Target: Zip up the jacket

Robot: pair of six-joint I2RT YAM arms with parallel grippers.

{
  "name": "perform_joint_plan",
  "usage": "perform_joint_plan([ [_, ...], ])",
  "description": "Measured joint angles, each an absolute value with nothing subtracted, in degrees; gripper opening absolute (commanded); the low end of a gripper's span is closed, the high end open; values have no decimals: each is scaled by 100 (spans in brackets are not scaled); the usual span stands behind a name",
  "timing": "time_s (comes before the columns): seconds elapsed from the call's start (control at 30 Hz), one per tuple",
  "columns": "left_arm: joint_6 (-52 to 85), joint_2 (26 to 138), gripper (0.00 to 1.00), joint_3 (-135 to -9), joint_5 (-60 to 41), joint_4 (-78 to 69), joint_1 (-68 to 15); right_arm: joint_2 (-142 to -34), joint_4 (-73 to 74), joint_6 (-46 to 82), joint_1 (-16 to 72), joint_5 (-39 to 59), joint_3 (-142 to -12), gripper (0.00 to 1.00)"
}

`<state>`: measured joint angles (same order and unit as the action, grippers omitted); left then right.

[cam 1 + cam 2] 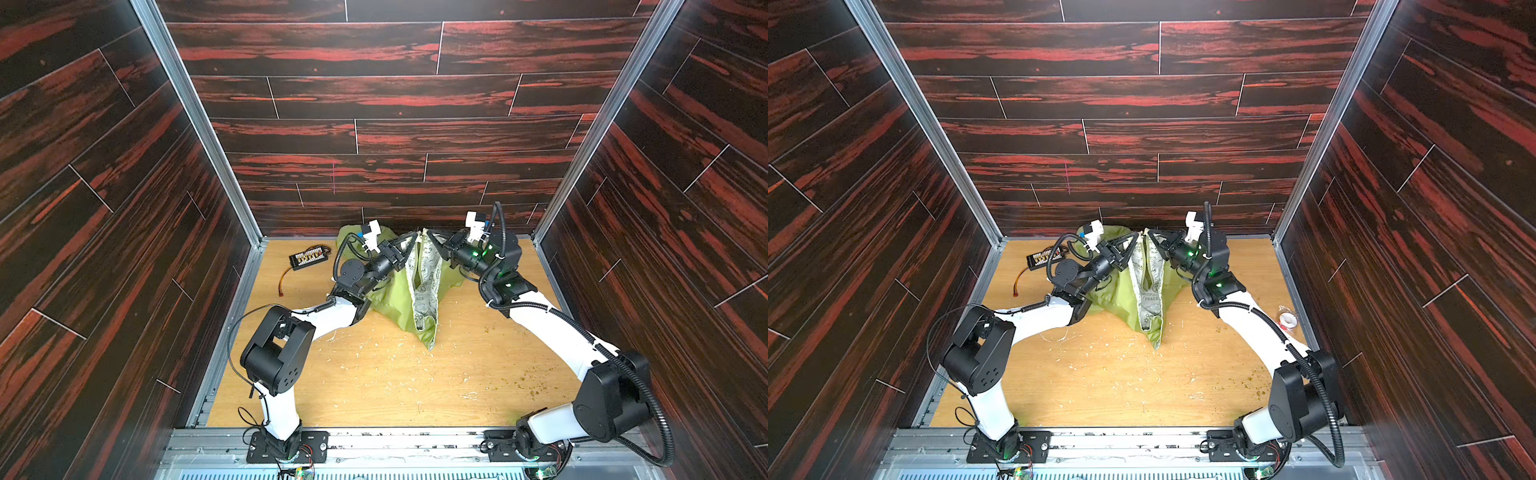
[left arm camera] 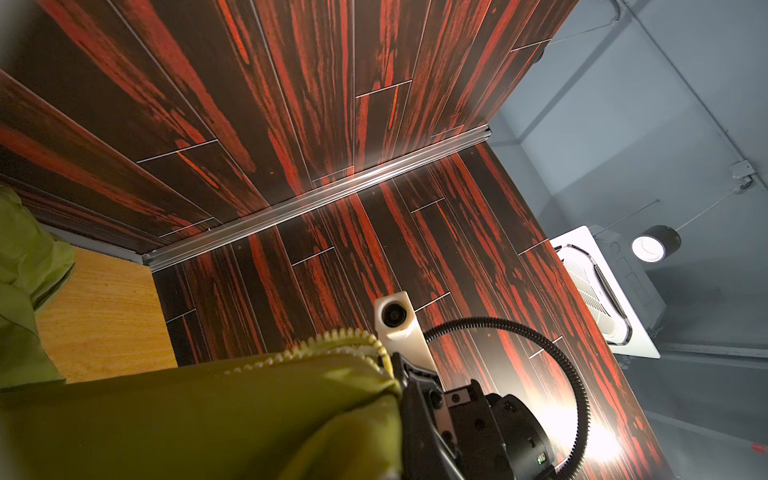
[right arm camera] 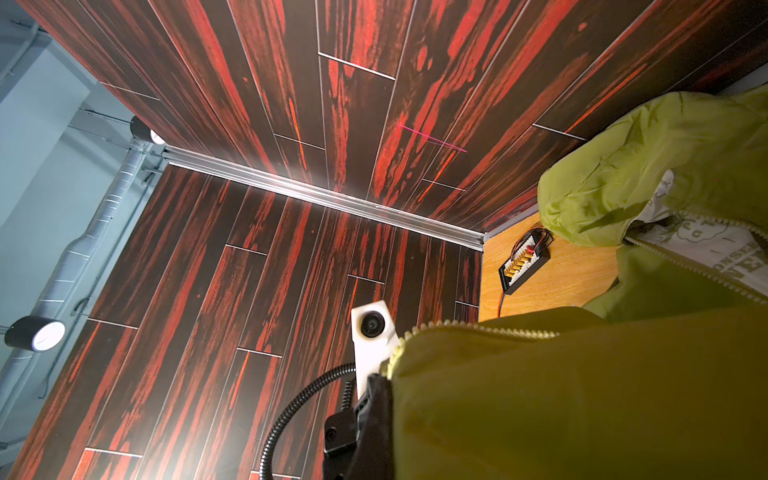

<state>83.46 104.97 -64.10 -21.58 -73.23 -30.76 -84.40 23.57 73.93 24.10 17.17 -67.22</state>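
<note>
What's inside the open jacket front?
White printed lining shows between the parted zipper edges of the jacket. Anything beneath the fabric on the table is covered.

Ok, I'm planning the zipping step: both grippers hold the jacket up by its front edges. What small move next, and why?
Probably lower the left gripper and right gripper together, laying the jacket flat on the table. Both are shut on its top front edges, the front gapes showing white lining, and neither is free for the zipper.
</note>
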Motion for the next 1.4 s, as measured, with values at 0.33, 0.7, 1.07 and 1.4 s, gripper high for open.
perform_joint_plan([
  [0.33, 8364, 10497, 0, -6410, -2154, -7338, -3076, -8440, 2410, 7522, 2248, 1737, -6722, 0],
  [0.7, 8409, 10497, 0, -6410, -2141, -7437, -3076, -8532, 2399, 7544, 2359, 1844, -6722, 0],
  [1.07, 8438, 10506, 0, -6410, -2112, -7507, -3076, -8589, 2403, 7544, 2379, 1846, -6724, 0],
  [1.4, 8464, 10580, 0, -6410, -2073, -7542, -3076, -8591, 2421, 7546, 2379, 1772, -6838, 0],
])
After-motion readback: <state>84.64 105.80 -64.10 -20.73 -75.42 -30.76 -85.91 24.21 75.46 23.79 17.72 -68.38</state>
